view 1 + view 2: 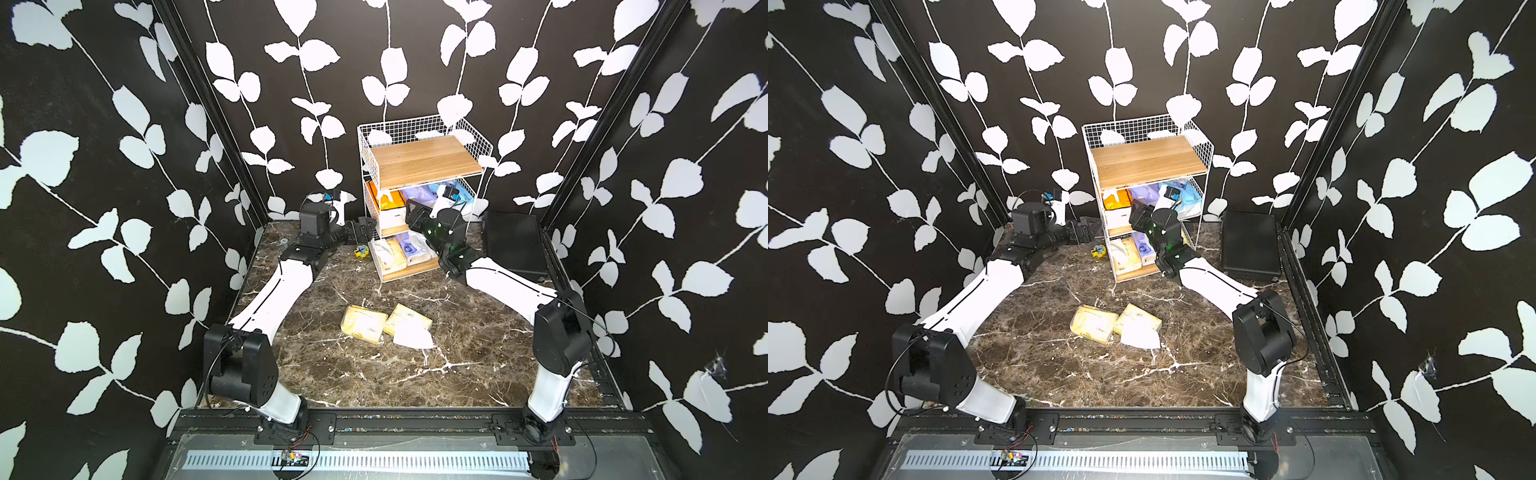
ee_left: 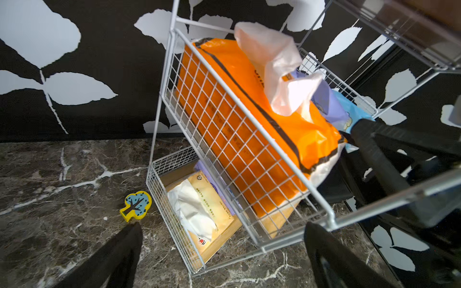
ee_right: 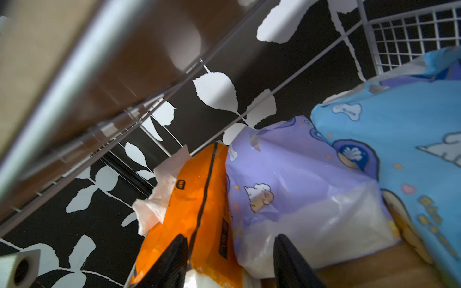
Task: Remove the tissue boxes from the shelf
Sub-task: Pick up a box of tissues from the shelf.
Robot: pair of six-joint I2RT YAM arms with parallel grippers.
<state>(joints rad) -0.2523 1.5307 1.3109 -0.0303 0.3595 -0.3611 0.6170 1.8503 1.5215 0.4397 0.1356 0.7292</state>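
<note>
The white wire shelf point(image 1: 424, 160) stands at the back of the table. On its middle board lie an orange-and-white tissue box point(image 3: 197, 199), a lilac one point(image 3: 287, 169) and a light blue one point(image 3: 399, 139). My right gripper point(image 3: 232, 239) reaches into this level, open, its fingers astride the orange pack's edge and the lilac pack's end. A pale yellow pack point(image 1: 388, 253) and a lilac pack point(image 1: 411, 245) sit on the bottom board. Two pale yellow packs point(image 1: 363, 324) point(image 1: 409, 320) lie on the table in front. My left gripper point(image 2: 223, 225) hangs wide open beside the shelf's left side, holding nothing.
A flat black ribbed case point(image 1: 513, 243) lies right of the shelf. A small yellow-and-blue tree-shaped piece point(image 2: 136, 205) rests on the marble left of the shelf's foot. A loose white tissue point(image 1: 411, 336) covers part of one pack on the table. Dark leaf-patterned walls close in on three sides.
</note>
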